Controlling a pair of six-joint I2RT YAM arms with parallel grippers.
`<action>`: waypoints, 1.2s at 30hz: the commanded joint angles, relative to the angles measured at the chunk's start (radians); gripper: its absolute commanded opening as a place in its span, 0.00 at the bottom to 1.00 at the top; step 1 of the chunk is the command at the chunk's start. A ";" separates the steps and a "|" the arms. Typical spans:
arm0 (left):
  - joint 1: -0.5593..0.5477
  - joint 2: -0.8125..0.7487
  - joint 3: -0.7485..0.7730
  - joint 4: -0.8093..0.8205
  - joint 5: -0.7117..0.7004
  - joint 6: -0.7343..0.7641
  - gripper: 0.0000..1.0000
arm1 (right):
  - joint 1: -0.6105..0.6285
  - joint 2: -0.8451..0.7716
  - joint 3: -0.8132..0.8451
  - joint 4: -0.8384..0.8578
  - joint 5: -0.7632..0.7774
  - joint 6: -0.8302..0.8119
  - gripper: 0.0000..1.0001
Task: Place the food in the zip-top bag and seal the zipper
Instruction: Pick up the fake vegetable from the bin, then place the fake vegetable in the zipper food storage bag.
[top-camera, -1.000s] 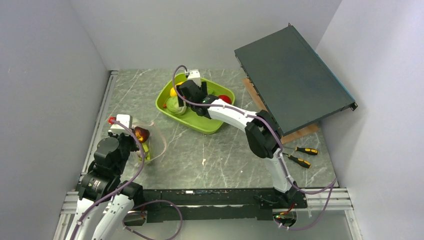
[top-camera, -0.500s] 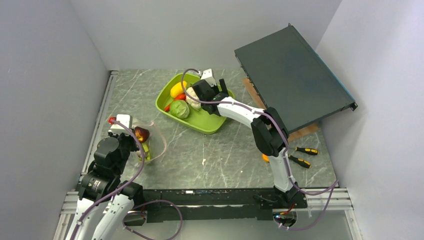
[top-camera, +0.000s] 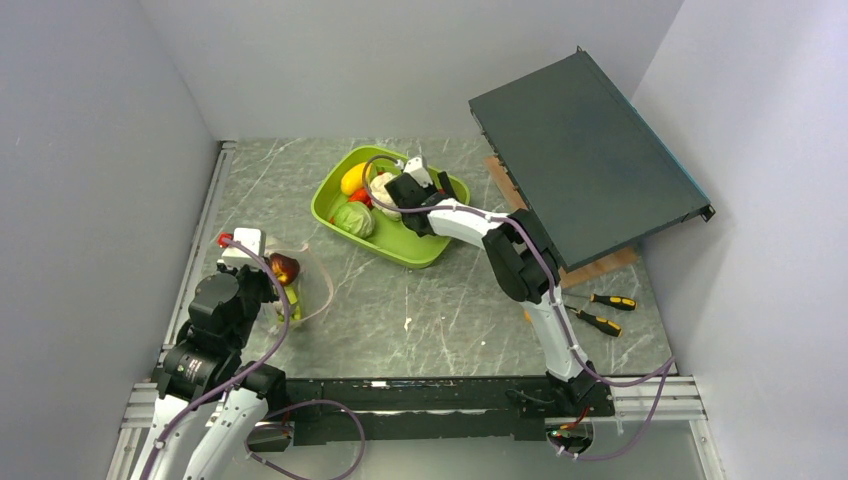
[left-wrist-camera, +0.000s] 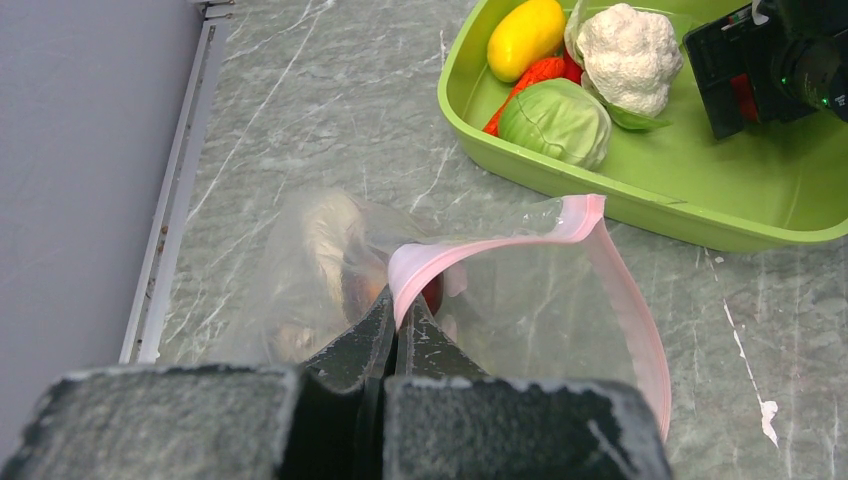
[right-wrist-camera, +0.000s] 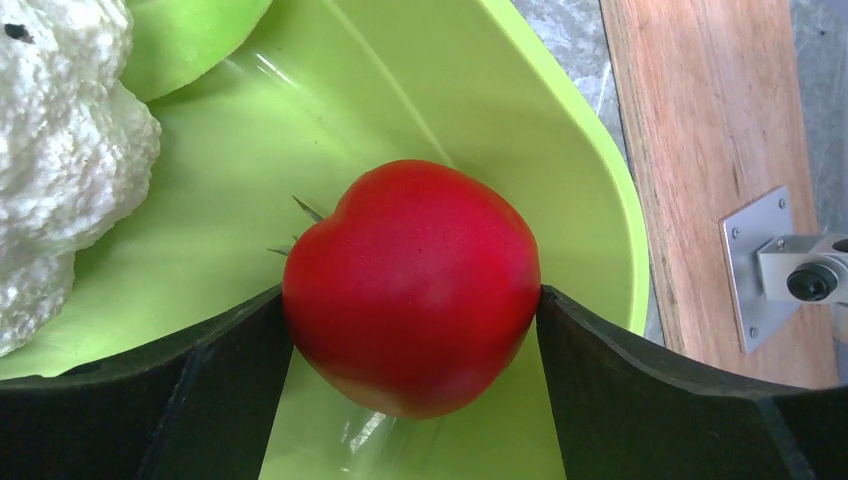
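Observation:
The clear zip-top bag (left-wrist-camera: 540, 290) lies at the left with its pink zipper (left-wrist-camera: 500, 245) arched open, and red and pale food shows dimly inside. My left gripper (left-wrist-camera: 398, 310) is shut on the zipper's edge. The lime tray (left-wrist-camera: 700, 225) holds a yellow fruit (left-wrist-camera: 525, 35), a red pepper (left-wrist-camera: 530, 78), a green cabbage (left-wrist-camera: 557, 120) and a white cauliflower (left-wrist-camera: 625, 55). Low in the tray's right end, my right gripper (right-wrist-camera: 412, 330) has both wide-set fingers touching a red tomato (right-wrist-camera: 415, 285) that rests on the tray floor. In the top view the right gripper (top-camera: 405, 190) hides the tomato.
A dark flat panel (top-camera: 585, 150) leans over the table's back right, above a wooden board (top-camera: 600, 268). Two screwdrivers (top-camera: 600, 320) lie right of the right arm. Grey walls enclose the table on three sides.
My right gripper has moved from the tray's middle to its right end and come down around the red tomato. The left arm and bag have not moved.

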 joint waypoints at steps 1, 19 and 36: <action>-0.001 0.009 0.008 0.046 0.002 -0.010 0.00 | -0.003 -0.019 0.035 -0.001 0.009 0.011 0.83; -0.001 0.007 0.008 0.046 0.002 -0.009 0.00 | 0.042 -0.539 -0.328 0.259 -0.401 0.066 0.00; -0.001 0.021 0.037 0.021 0.071 -0.049 0.00 | 0.391 -0.784 -0.578 0.733 -1.129 0.099 0.00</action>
